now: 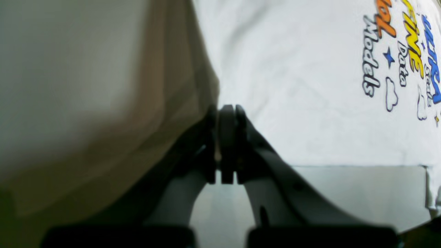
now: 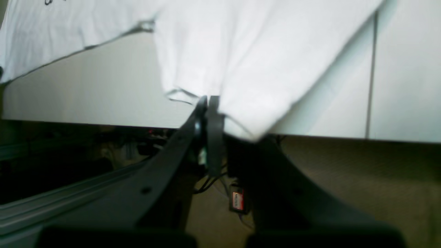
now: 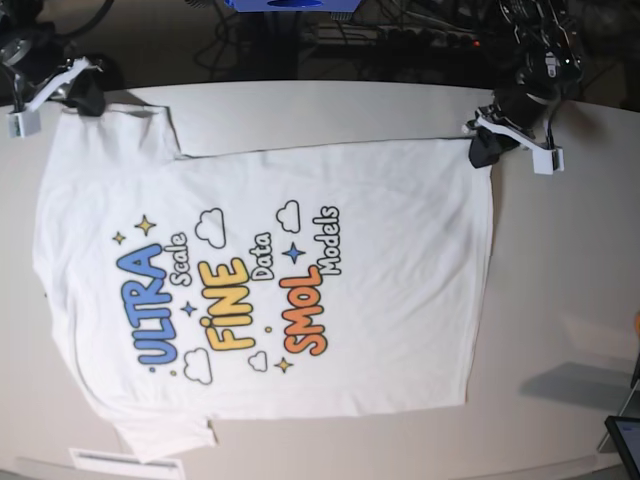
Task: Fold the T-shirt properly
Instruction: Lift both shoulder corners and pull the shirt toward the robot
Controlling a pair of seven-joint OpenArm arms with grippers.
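Observation:
The white T-shirt [image 3: 380, 220] lies flat on the table with its colourful print [image 3: 230, 300] facing up, collar end at the base view's left. My left gripper [image 3: 483, 150] is at the far hem corner on the right, shut on the T-shirt's edge. In the left wrist view the left gripper [image 1: 226, 109] pinches cloth, with the T-shirt [image 1: 293, 86] spread beyond. My right gripper [image 3: 88, 98] is at the far left sleeve. In the right wrist view the right gripper [image 2: 208, 100] is shut on the T-shirt [image 2: 213, 51] at its sleeve hem.
The pale table [image 3: 560, 260] reaches well past the shirt on the right. A dark screen corner [image 3: 625, 440] sits at the bottom right. A white label [image 3: 125, 465] lies at the front edge. Cables and dark gear [image 3: 400, 30] stand behind the far edge.

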